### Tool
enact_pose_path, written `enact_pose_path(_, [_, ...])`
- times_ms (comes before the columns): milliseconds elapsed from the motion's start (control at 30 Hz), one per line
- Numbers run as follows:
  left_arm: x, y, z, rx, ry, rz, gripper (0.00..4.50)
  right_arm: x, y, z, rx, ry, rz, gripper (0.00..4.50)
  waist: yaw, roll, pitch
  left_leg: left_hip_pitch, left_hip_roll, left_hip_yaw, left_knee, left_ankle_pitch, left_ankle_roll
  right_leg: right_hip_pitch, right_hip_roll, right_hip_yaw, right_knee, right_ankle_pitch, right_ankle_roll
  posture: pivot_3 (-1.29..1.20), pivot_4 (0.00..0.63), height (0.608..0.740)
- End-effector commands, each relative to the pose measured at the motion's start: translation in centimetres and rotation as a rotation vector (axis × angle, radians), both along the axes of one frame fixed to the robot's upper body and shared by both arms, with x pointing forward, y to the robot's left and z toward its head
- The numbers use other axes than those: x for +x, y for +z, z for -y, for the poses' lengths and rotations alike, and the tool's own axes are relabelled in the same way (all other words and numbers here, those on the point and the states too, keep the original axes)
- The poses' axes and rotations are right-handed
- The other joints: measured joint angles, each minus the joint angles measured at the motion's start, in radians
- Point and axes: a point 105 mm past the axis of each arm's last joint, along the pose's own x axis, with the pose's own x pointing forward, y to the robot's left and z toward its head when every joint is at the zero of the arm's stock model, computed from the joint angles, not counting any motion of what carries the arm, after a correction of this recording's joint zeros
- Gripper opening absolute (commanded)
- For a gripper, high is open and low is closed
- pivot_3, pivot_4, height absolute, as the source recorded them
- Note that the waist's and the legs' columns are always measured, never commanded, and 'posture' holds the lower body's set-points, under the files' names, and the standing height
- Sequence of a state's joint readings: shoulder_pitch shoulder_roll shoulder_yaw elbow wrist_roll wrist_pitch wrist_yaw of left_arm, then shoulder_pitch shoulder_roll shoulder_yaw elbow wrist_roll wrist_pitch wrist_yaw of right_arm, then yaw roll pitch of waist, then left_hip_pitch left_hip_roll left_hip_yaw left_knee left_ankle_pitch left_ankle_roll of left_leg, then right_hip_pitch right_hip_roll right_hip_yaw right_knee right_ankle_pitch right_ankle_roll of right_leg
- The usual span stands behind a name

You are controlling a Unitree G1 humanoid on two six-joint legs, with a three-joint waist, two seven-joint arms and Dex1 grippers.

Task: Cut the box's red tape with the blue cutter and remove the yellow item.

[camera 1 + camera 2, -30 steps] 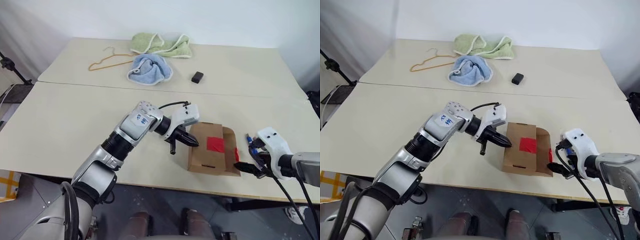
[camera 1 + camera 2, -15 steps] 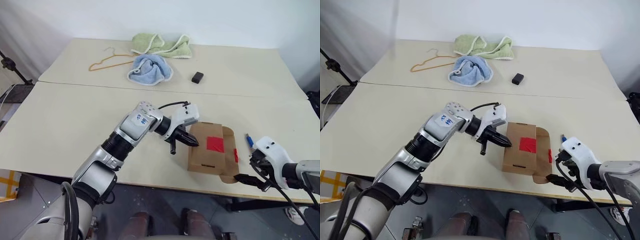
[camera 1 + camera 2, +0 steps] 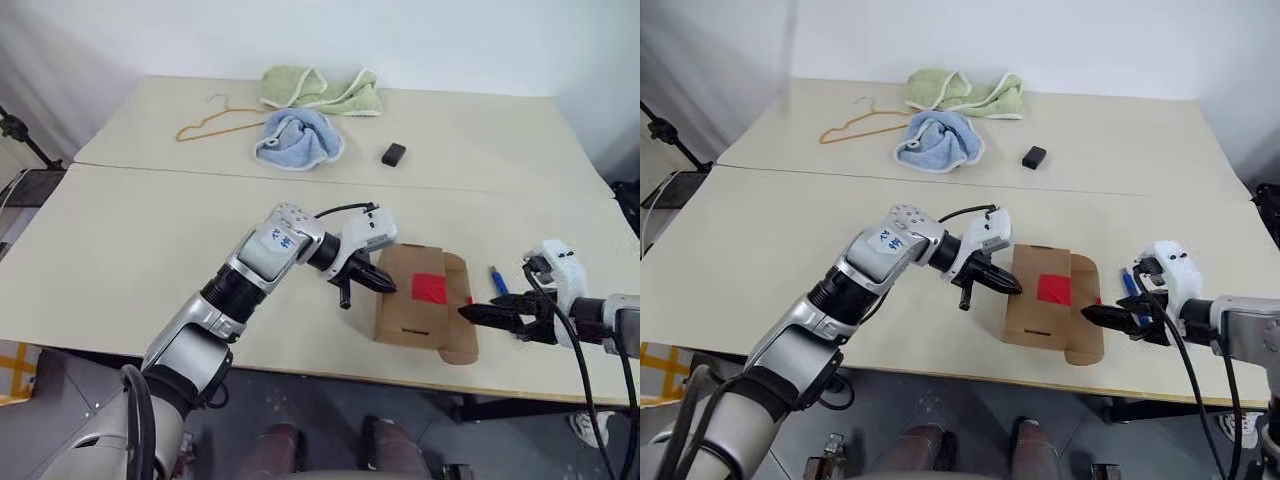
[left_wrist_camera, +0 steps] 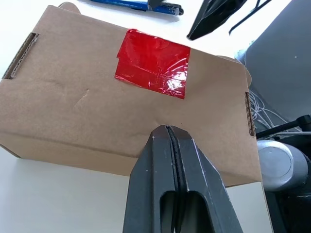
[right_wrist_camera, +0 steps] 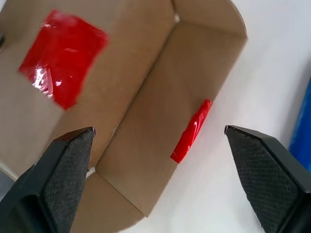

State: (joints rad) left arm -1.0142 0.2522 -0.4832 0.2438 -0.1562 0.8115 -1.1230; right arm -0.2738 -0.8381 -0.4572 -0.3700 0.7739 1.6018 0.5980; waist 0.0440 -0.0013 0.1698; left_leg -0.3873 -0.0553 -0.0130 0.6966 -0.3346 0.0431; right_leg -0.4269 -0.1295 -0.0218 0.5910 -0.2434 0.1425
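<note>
Box plain brown cardboard; tape bright glossy red, second red strip on the open flap. Cutter blue with dark tip. Table cream. Towels: one green, one light blue. Hanger orange. Small block black. Fingers black.

On the desk: one cardboard box, one blue cutter, two towels, one green and one blue, one wire hanger, one small black block.
</note>
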Motion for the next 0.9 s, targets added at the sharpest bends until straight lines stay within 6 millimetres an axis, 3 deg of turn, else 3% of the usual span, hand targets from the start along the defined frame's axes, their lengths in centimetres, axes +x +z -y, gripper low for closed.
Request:
enact_pose_path(33, [-0.3,-2.8,-1.3,0.098,0.039,-0.076,0.00,0.2,-0.7,0.8,0.061,-0.044,-0.045,4.46,-0.003,0.000,0.000,0.000,0.000,0.000,0.000,0.000,0.000,0.000,0.000,0.000,0.000,0.000,0.000,0.00,0.150,0.740])
enact_pose_path(300, [-0.7,-2.9,-2.6,0.129,0.061,-0.088,0.00,0.0,-2.6,0.3,0.204,-0.037,-0.114,4.46,-0.020,0.000,0.000,0.001,0.000,0.000,-0.001,0.000,0.000,0.000,0.001,0.000,0.001,0.000,0.000,0.00,0.150,0.740])
enact_pose_path(733, [-0.7,-2.6,-2.4,0.138,0.053,-0.072,0.00,1.9,-3.1,-2.7,0.311,0.055,-0.109,4.46,-0.037,-0.003,-0.002,0.004,0.001,0.000,-0.002,0.001,-0.003,0.001,0.000,0.001,0.000,0.000,0.000,0.00,0.150,0.740])
enact_pose_path(833, [-0.6,-2.6,-2.3,0.136,0.052,-0.069,0.00,1.8,-3.5,-3.1,0.296,0.070,-0.120,3.87,-0.037,-0.003,-0.002,0.004,0.001,0.000,-0.003,0.001,-0.003,0.001,0.000,0.001,0.000,0.000,0.000,0.00,0.150,0.740])
enact_pose_path(900, [-0.6,-2.5,-2.2,0.135,0.050,-0.067,0.00,1.6,-3.7,-3.4,0.299,0.089,-0.127,3.21,-0.037,-0.003,-0.002,0.004,0.001,0.000,-0.003,0.001,-0.003,0.001,0.000,0.000,0.000,0.000,0.000,0.00,0.150,0.740])
